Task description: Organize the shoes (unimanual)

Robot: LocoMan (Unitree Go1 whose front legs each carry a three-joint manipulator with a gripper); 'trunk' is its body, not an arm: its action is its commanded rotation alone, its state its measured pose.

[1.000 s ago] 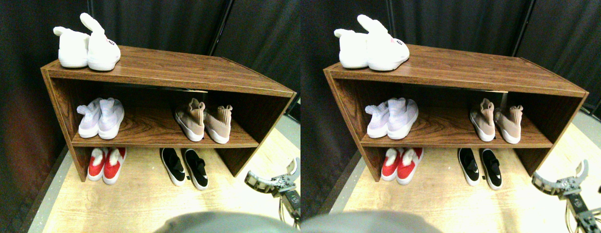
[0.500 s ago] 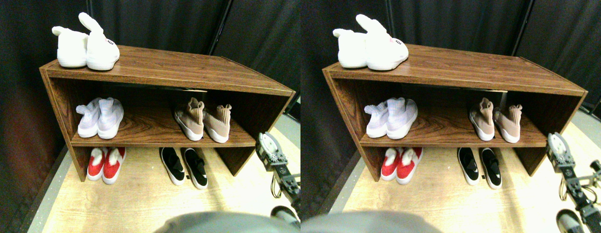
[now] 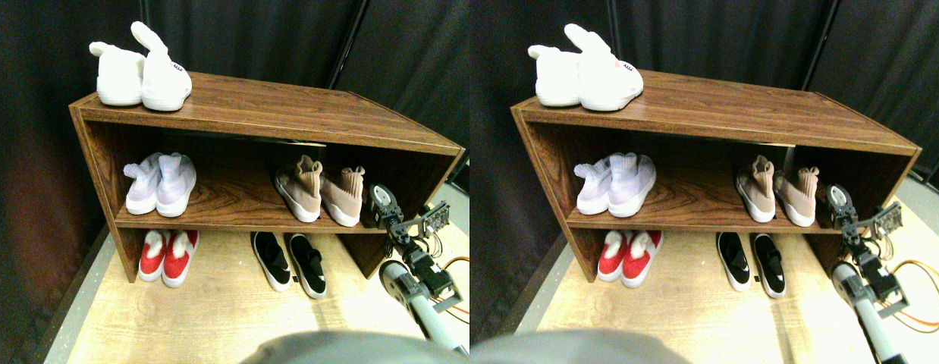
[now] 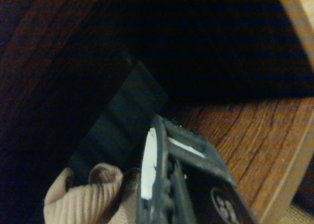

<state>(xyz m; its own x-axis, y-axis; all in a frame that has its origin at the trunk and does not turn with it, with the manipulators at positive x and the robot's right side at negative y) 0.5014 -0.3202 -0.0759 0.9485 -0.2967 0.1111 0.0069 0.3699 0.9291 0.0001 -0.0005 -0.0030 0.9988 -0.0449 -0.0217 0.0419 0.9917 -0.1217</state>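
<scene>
The tan knit sneakers (image 3: 318, 193) stand as a pair at the right of the middle shelf (image 3: 234, 201), heels toward me. Below them, the black slip-ons (image 3: 291, 262) sit side by side on the floor. My right gripper (image 3: 409, 211) is raised at the right end of the middle shelf, just beside the right tan sneaker, its jaws closed and holding nothing. In the wrist view a tan ribbed collar (image 4: 83, 199) lies right next to the dark jaw, with the shelf board (image 4: 245, 131) under it.
White bunny slippers (image 3: 143, 76) rest on the shelf top at the left. Pale lavender knit sneakers (image 3: 160, 186) occupy the middle shelf's left. Red shoes (image 3: 168, 254) stand on the floor under them. The shelf's right side panel (image 3: 424, 189) is close behind the gripper. Orange cable (image 3: 454, 265) trails off to the right.
The gripper has risen from low over the floor at the right and swung in to the right end of the middle shelf, beside the tan sneakers. The shoes have not moved.
</scene>
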